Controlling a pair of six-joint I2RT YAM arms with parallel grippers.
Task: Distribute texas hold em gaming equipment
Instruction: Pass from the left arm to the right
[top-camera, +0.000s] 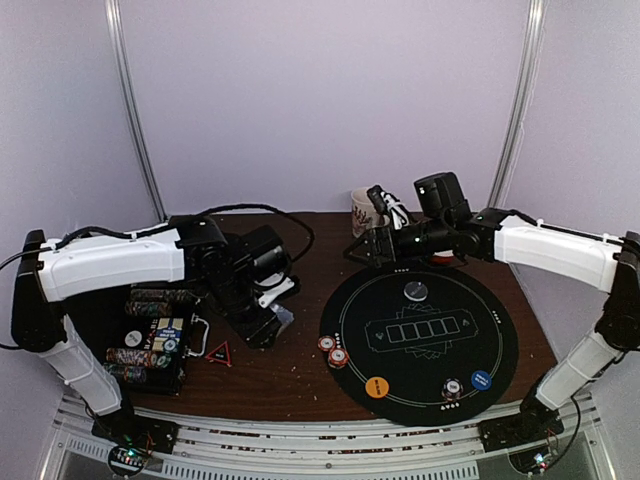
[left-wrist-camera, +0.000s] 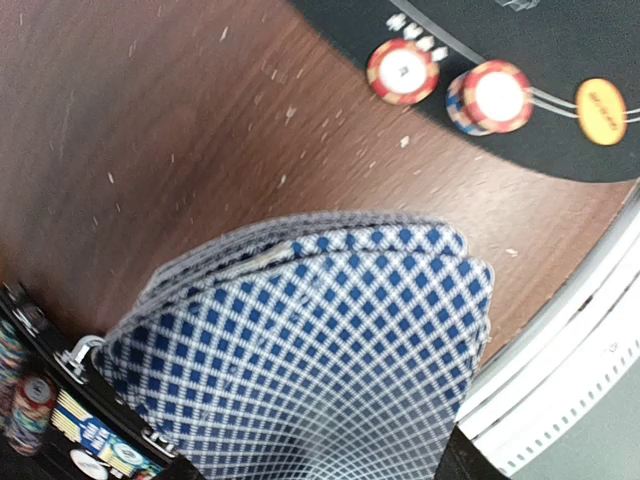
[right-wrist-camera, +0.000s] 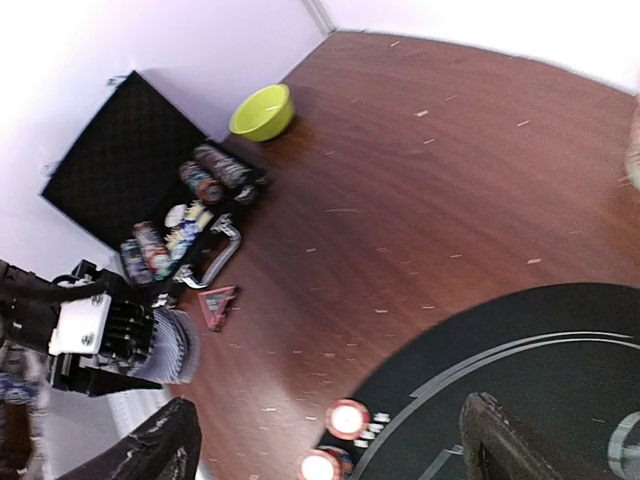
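Blue-checked cards (left-wrist-camera: 300, 350) sit pinched in the left jaws (fanned, so slide one off gently onto the mat (top-camera: 352, 300)); right jaws spread, empty.

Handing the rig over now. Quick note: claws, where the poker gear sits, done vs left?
Left claw: shut on a fan of cards, over wood left of the mat.
Right claw: open, empty, near the mug at the mat's far edge.
Mat: grey button far side; orange button, blue button and one chip near side; two chip stacks at its left rim.
Case at left holds more chips.
Done: buttons, some chips. Left: cards, none dealt yet.
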